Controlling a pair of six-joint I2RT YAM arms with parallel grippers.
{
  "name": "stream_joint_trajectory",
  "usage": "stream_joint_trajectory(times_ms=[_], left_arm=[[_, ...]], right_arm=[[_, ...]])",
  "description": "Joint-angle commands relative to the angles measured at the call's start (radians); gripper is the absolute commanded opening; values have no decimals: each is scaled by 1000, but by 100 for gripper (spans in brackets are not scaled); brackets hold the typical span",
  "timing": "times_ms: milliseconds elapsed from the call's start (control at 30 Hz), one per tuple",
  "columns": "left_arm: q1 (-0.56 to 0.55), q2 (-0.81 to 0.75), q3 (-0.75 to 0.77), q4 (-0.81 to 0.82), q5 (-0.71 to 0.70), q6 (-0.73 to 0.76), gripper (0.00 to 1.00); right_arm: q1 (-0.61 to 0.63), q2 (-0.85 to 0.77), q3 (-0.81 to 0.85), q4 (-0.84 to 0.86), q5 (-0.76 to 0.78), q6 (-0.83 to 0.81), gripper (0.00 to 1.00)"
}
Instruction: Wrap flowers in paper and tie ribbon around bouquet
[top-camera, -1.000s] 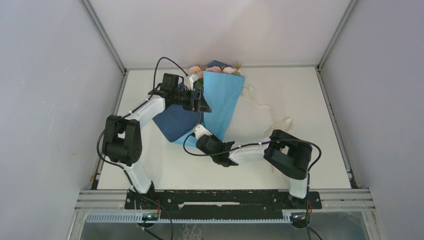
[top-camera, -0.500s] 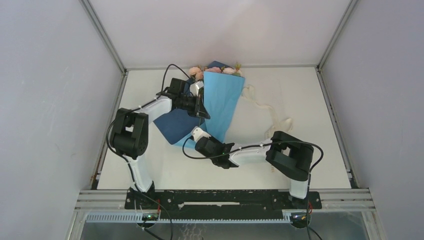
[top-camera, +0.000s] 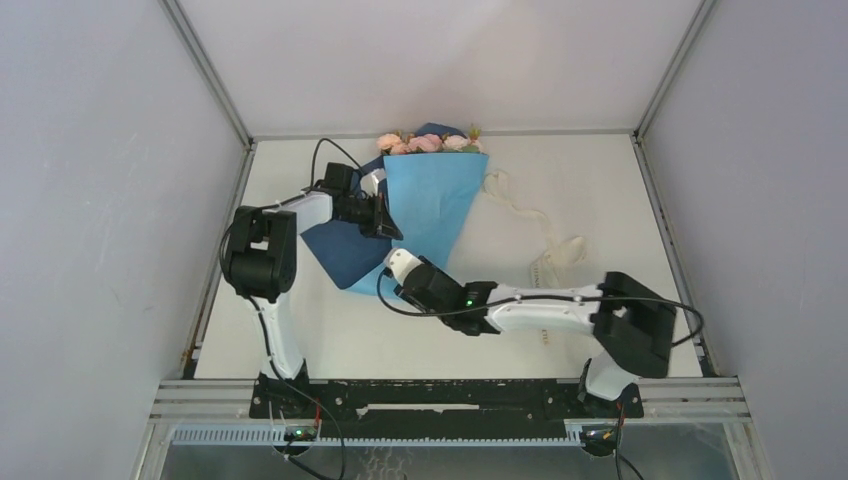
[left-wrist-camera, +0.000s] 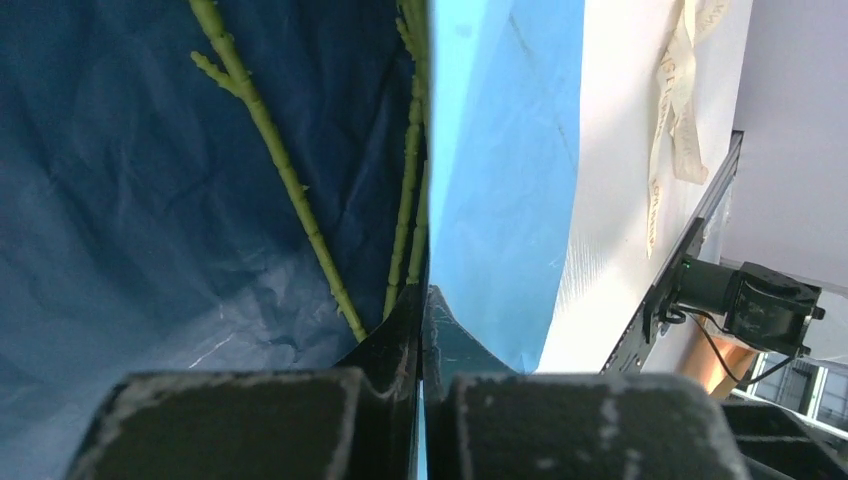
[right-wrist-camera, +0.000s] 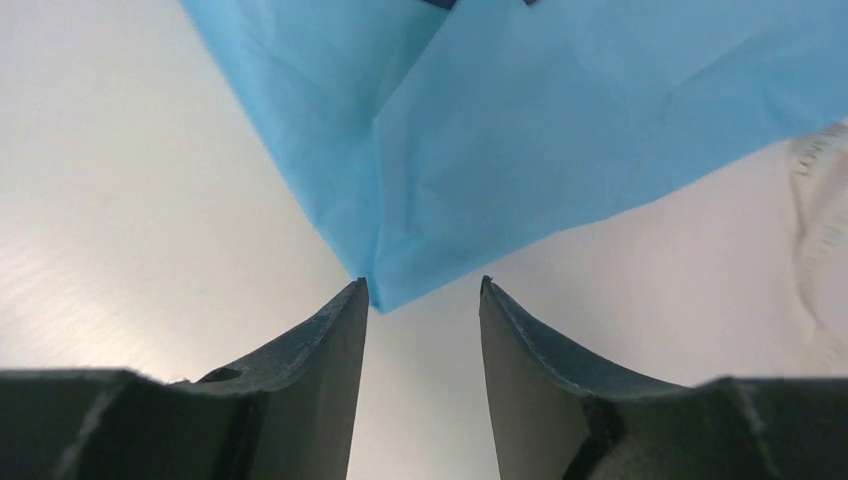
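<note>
Paper (left-wrist-camera: 500, 150) pinched by left gripper (left-wrist-camera: 422, 300)

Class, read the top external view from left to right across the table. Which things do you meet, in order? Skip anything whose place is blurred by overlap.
left arm's elbow → paper → ribbon → right arm's elbow

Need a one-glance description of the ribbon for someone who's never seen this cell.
On the white table top, look right of the light-blue paper cone topped with pink blooms. The long narrow cream ribbon lies loose there, winding from near the cone's far corner toward the near edge. Nothing else nearby is a thin, pale, wavy strip.
</note>
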Motion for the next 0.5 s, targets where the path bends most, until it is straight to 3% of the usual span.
stream_joint_trajectory(times_ms=[0, 200, 367, 467], left_arm=[[13, -11, 16, 31, -5, 15, 0], [19, -13, -17, 31, -24, 23, 0], [20, -7, -27, 25, -46, 20, 0], [19, -8, -30, 17, -66, 21, 0]], right_arm=[[-57, -192, -50, 51, -246, 83, 54], [-257, -155, -75, 207, -589, 304, 44], [-287, 13, 14, 235, -634, 405, 21], [-307, 114, 30, 267, -683, 470, 13]])
